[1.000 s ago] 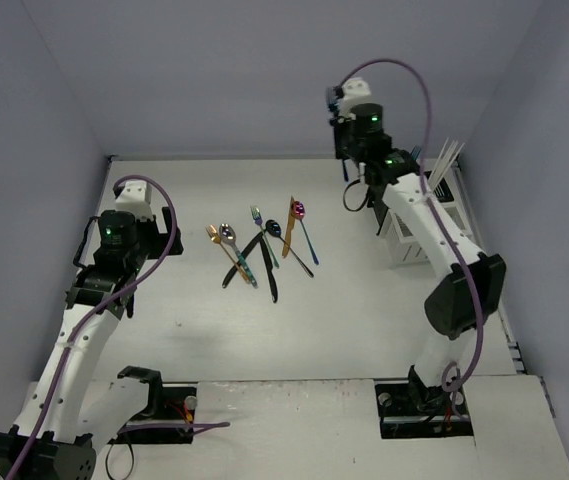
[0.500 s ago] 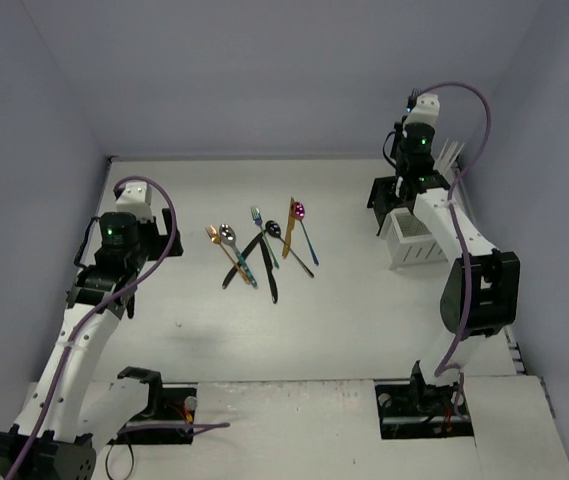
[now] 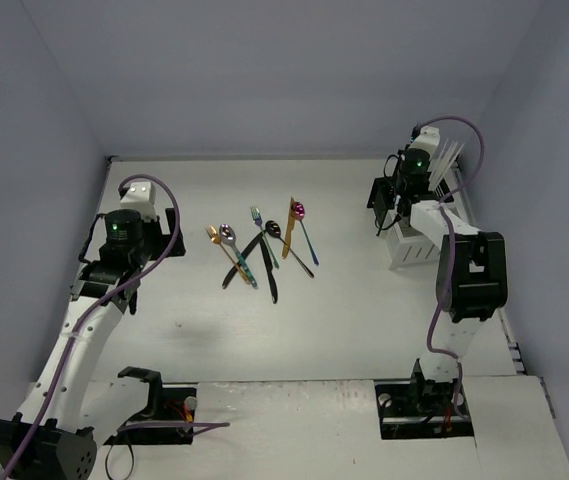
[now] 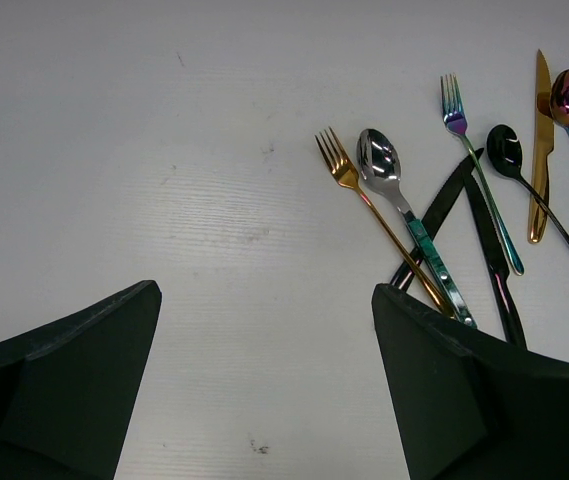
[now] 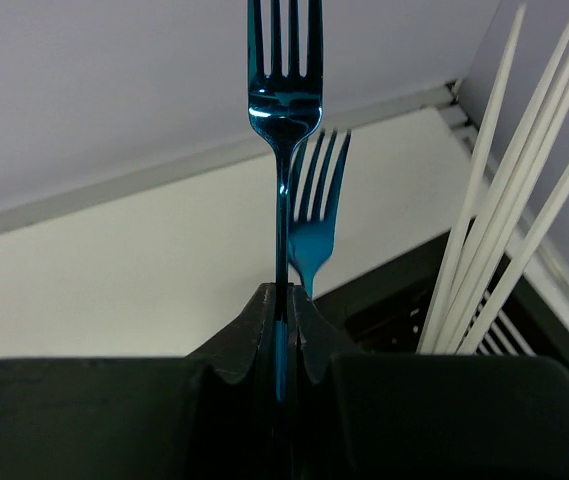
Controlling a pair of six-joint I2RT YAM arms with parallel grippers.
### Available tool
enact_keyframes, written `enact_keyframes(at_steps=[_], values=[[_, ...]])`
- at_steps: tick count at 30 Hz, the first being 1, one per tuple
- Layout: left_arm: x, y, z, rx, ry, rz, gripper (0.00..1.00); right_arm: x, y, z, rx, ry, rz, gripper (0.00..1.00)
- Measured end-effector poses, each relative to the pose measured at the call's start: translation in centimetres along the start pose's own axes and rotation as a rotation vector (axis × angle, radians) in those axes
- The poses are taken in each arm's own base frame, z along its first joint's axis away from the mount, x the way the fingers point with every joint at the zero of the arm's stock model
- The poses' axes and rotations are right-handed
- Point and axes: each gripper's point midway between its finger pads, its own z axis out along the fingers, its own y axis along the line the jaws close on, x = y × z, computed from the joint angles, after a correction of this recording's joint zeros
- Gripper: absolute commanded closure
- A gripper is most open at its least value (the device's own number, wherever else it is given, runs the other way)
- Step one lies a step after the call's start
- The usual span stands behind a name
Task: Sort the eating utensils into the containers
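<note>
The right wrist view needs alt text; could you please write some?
The right gripper pinches a blue fork upright, tines up. A second blue fork stands behind it, with white sticks in a black caddy to the right.

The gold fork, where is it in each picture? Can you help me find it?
Top external: the gold fork lies at the left end of the pile of utensils in the middle of the table.
Left wrist: the gold fork is right of centre, tines toward the top of the picture, above the right finger.
Right wrist: not in view.
Shared landmark: the silver spoon lies right beside it in both.
</note>
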Motion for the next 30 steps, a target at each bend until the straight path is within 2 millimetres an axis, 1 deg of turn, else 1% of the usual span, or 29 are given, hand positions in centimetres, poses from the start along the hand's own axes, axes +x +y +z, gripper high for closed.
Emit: enact_keyframes(at_steps=[2,3,4,7,9,11,13,16,18,19,21,23,25,28,30], values=[[0.0,-0.1,0.0,0.001,0.0,-0.006,0.15,1.3,0.0,-0.2,-0.004,0.021,0.005,0.91],[0.0,-0.1,0.0,0.002,0.001,-0.009,0.15,1.9,0.1,-0.3,-0.006,0.032,0.007,0.83],[0.0,-0.1,0.0,0.004,0.001,-0.01,0.16,2.3,0.1,-0.4,-0.009,0.039,0.008,0.78],[0.1,-0.3,0.1,0.009,0.004,-0.023,0.15,2.6,0.6,-1.1,-0.028,0.036,0.016,0.68],[0.2,-0.6,0.1,0.022,0.009,-0.045,0.15,2.3,1.0,-2.1,-0.04,0.034,0.014,0.65],[0.3,-1.1,0.2,0.04,0.02,-0.085,0.15,1.2,1.5,-3.3,-0.056,0.028,0.014,0.62],[0.6,-1.7,0.4,0.057,0.036,-0.137,0.15,-0.6,1.9,-5.0,-0.076,0.017,0.017,0.59],[1.3,-2.1,0.8,0.056,0.074,-0.226,0.16,-4.8,2.9,-8.2,-0.114,-0.027,0.038,0.57],[2.0,-2.3,1.2,0.04,0.113,-0.284,0.16,-7.7,3.7,-10.8,-0.147,-0.068,0.061,0.56],[2.4,-2.4,1.4,0.031,0.138,-0.315,0.16,-8.8,4.0,-12.1,-0.163,-0.082,0.074,0.55],[3.2,-2.7,2.1,0.013,0.182,-0.362,0.16,-10.3,4.3,-14.4,-0.19,-0.101,0.094,0.55],[4.0,-3.3,2.7,-0.004,0.227,-0.402,0.16,-11.1,4.5,-16.3,-0.211,-0.104,0.117,0.54],[5.1,-4.6,3.4,-0.008,0.276,-0.424,0.16,-11.0,4.1,-17.7,-0.217,-0.091,0.131,0.54],[7.0,-7.4,4.1,-0.008,0.344,-0.414,0.17,-10.1,3.6,-18.9,-0.221,-0.064,0.143,0.54],[8.1,-8.9,4.6,-0.014,0.384,-0.408,0.21,-8.6,3.2,-19.5,-0.227,-0.034,0.145,0.54]])
